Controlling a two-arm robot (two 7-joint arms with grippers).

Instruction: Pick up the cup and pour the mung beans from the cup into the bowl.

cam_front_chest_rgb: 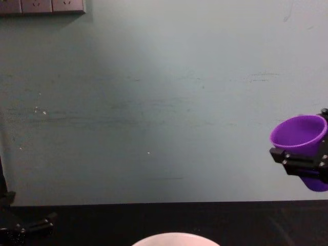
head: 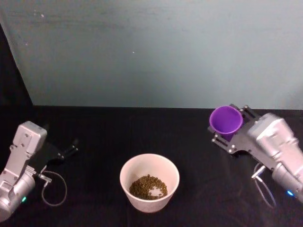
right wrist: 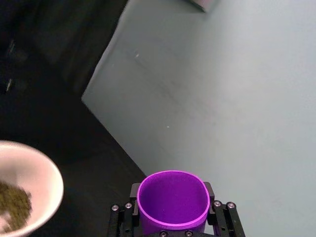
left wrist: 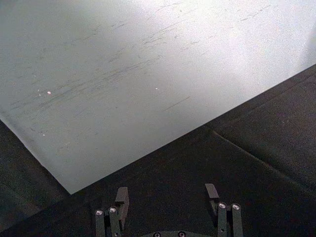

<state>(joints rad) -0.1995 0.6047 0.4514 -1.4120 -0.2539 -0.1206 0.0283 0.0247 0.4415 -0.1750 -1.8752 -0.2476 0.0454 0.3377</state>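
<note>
Purple plastic, the cup [head: 226, 120] is clamped between the right gripper's [head: 231, 126] fingers. It is lifted off the black table [head: 104, 137], well right of the bowl [head: 149, 202], with open cloth between them. Mung beans [head: 148, 187] lie in the bowl at centre front. The left gripper [left wrist: 166, 191] sits far left, fingers apart.

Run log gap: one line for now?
right gripper: shut on purple cup, looks empty, raised right of bowl | bowl: mung beans inside | left gripper: open, parked left
</note>
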